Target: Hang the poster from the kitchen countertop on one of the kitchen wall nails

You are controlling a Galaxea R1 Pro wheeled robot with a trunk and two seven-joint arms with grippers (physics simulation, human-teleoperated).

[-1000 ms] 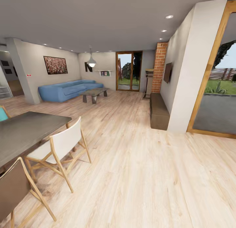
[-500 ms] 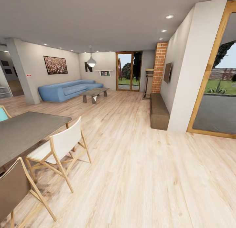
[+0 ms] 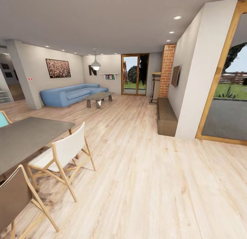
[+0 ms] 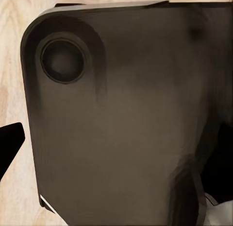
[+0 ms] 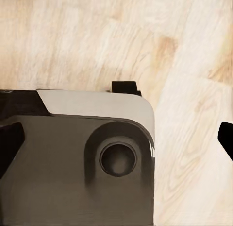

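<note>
Ahead of us from the head camera, pale wood floor [image 3: 144, 184] runs to a blue sofa [image 3: 70, 94], the dark dining table [image 3: 25, 139] near left; no poster or countertop here, so we're travelling. Left wrist: dark robot housing [image 4: 126, 119] over floor, grip state unknowable. Right wrist: the same. Risk: our base clipping the white chair [image 3: 63, 153] beside that table.

One long blue sofa [image 3: 72, 94] is sitting by the far wall, with one low dark coffee table [image 3: 98, 98] standing before it. One dark grey dining table [image 3: 27, 138] is showing, with three wooden-framed chairs: one white-seated [image 3: 63, 156], one brown-backed [image 3: 17, 199], one teal [image 3: 3, 118]. One reddish-brown wall picture [image 3: 58, 68], one white pendant lamp [image 3: 95, 65] and one red brick column [image 3: 166, 70] are showing too.
</note>
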